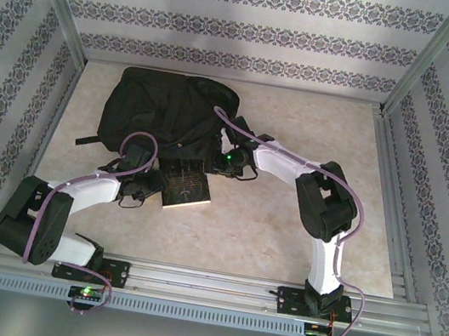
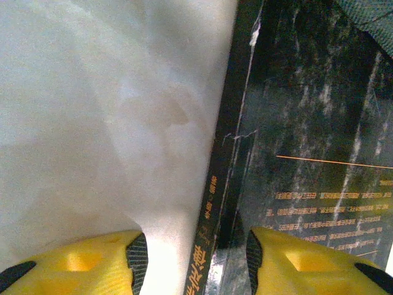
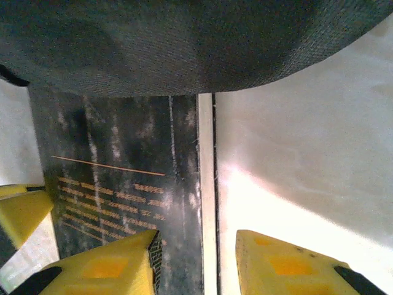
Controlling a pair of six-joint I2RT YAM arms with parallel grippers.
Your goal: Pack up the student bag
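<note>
1. Top external view: the student bag (image 1: 165, 111), black and slumped, lies on the counter (image 1: 317, 132) at far left-centre, well back from the arm bases.
2. A dark book (image 1: 186, 186) lies flat just in front of the bag, its far end at the bag's near edge.
3. Both arms reach in to the book, one from each side.
4. Left wrist view: the left fingers (image 2: 86, 264) stand apart, astride the book's spine. One is over bare counter, the other over the cover. Nothing is clamped.
5. Right wrist view: the right fingers (image 3: 107, 267) are also apart, straddling the book's pale page edge. One is above the cover, the other above the counter.
6. Same view: bag fabric hides the book's far end. Whether either finger touches the book cannot be told.
</note>
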